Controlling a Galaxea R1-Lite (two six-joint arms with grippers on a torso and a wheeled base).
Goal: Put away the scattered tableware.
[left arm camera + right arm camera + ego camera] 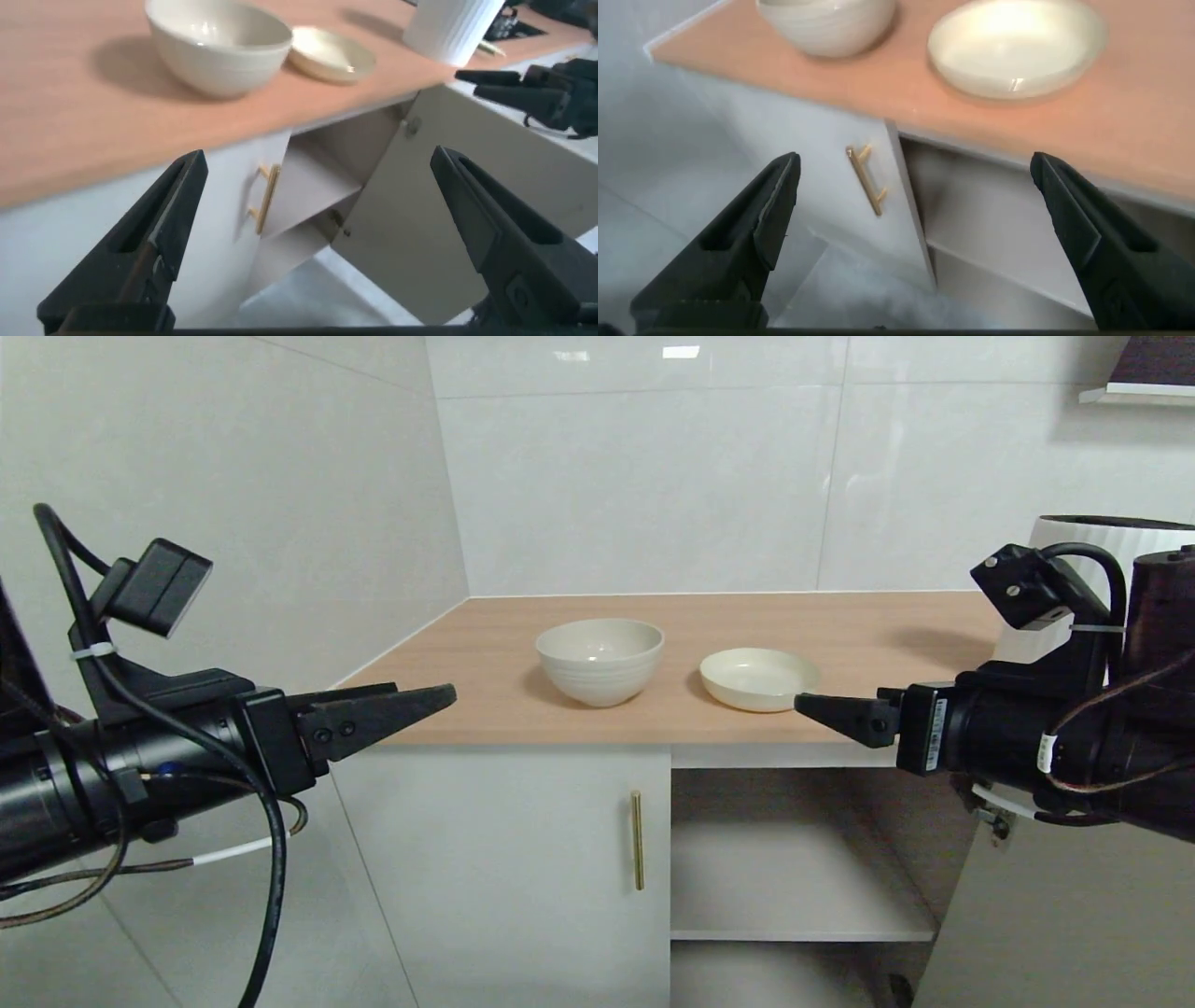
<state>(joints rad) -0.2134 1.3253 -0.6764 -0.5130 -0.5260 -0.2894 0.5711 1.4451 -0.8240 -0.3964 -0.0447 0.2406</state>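
Head view: ribbed bowl and shallow dish side by side on wooden counter, not touching, dish nearer front edge. Left gripper level with counter front, off its left corner — fingers spread wide, empty. Right gripper just before dish — fingers likewise apart, holding nothing. Below: cabinet door closed, brass handle; neighbouring compartment open, shelf inside.

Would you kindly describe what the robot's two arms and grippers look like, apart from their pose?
Both arms are black, round-bodied tubes. The left gripper and right gripper each have black wedge-shaped fingers tapering to points. A boxy black camera sits on a bracket above each wrist, with black cables bound by white ties. The right arm carries a white label.
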